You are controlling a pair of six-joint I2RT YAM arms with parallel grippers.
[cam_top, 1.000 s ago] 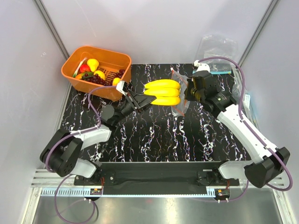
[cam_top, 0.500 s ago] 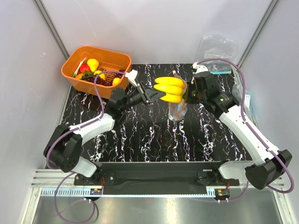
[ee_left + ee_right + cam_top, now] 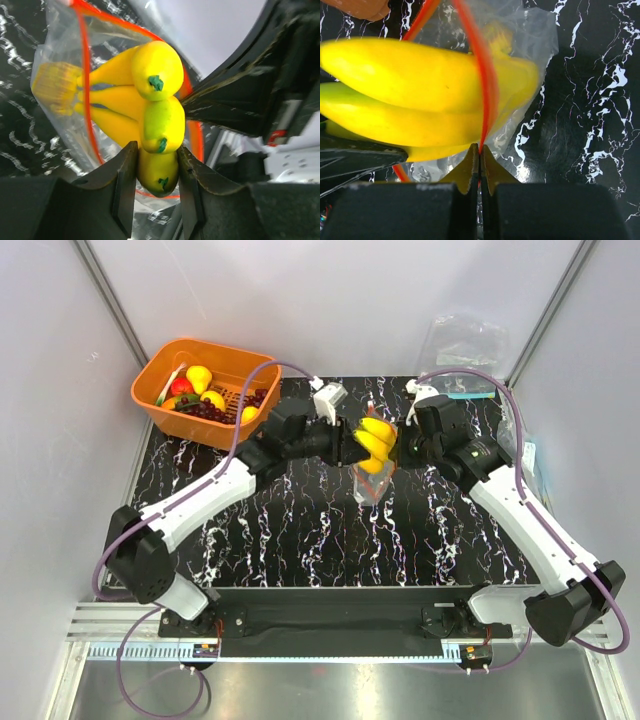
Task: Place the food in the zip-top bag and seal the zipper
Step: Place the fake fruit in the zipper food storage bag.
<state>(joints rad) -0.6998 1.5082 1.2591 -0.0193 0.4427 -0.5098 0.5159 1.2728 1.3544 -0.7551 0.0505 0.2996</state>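
My left gripper (image 3: 352, 443) (image 3: 156, 172) is shut on the yellow banana bunch (image 3: 376, 442) (image 3: 135, 105) and holds it partway through the open mouth of the clear zip-top bag (image 3: 371, 483) (image 3: 55, 60). The bunch's stem end sits inside the bag. My right gripper (image 3: 403, 443) (image 3: 480, 155) is shut on the red-orange zipper strip (image 3: 481, 80) (image 3: 85, 95) at the bag's mouth and holds the bag up off the table. The bananas also show in the right wrist view (image 3: 400, 100), crossing the strip.
An orange basket (image 3: 165, 366) with several toy fruits and dark grapes (image 3: 205, 411) stands at the back left. Clear bags with a teal strip (image 3: 465, 392) lie at the back right. The black marbled table (image 3: 330, 540) lies below.
My left gripper has carried the banana bunch right, from beside the bag's mouth into it. My right gripper has kept the bag up by its strip.
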